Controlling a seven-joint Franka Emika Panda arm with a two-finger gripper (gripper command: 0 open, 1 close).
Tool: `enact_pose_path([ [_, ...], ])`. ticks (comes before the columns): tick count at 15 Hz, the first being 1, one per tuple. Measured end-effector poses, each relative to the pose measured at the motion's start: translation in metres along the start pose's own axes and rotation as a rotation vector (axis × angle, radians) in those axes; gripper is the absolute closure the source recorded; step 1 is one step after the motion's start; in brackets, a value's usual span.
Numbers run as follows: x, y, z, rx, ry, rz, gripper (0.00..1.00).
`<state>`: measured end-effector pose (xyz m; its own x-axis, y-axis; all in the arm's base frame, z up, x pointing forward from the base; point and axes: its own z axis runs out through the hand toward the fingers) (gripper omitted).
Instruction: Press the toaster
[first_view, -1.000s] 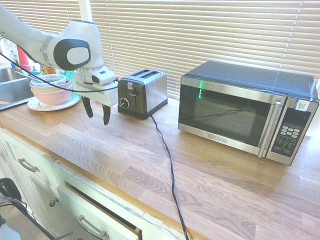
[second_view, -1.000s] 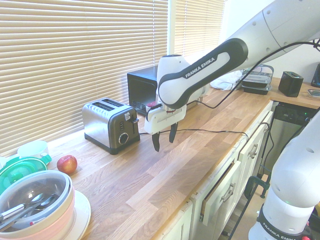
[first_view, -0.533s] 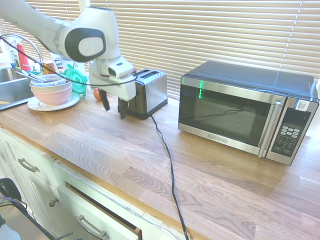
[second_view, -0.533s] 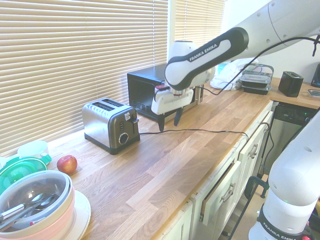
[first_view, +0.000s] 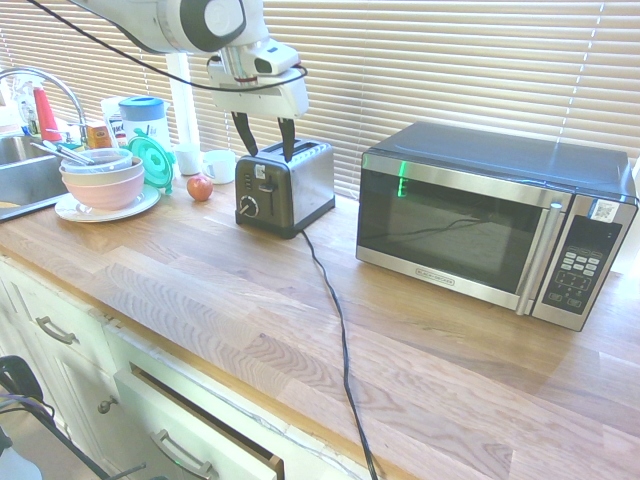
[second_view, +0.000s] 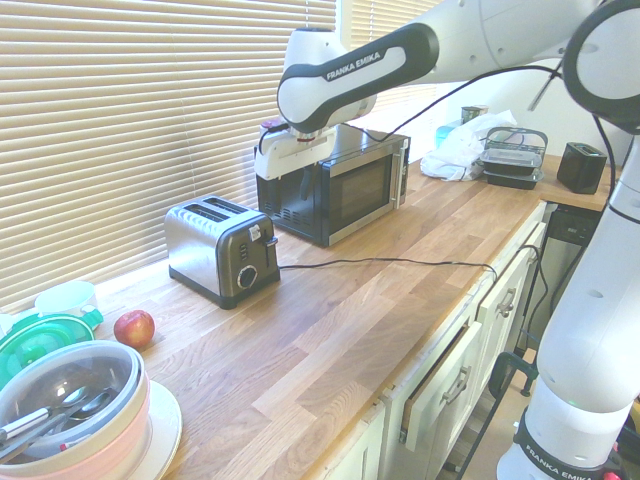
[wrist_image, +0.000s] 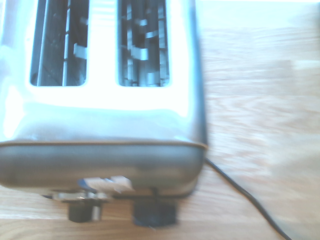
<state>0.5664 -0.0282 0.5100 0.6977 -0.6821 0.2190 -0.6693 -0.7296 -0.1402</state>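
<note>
Lifted higher, the claw (first_view: 264, 136) hangs spread open near the toaster (first_view: 285, 188), microwave (first_view: 490, 222) beside it.

And here's the toaster (first_view: 286, 188), our landmark, upright on the wooden counter (first_view: 250, 290)! Above it hangs the gripper (first_view: 265, 155), fingers pointing down and parted! The microwave (first_view: 490, 220) sits beyond the toaster's cord side, its door facing out over the counter! The black cord (first_view: 343, 340) runs from the toaster's base toward the counter's front edge! Over on the toaster's sink side, a red apple (first_view: 200, 187) sits near it, with a white mug (first_view: 219, 167) close by, and the pink bowl (first_view: 104, 190) on a white plate (first_view: 75, 211) farther off!
</note>
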Motion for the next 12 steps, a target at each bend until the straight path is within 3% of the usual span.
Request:
enact_pose_path([
  [3,-0.01,-0.022,-0.011,0.026,0.01,-0.046,0.0],
  [8,0.004,-0.01,-0.007,0.027,-0.005,-0.039,0.0],
  [9,0.005,-0.009,-0.006,0.029,-0.008,-0.036,1.0],
  [12,0.003,-0.014,-0.009,0.055,-0.024,-0.046,1.0],
])
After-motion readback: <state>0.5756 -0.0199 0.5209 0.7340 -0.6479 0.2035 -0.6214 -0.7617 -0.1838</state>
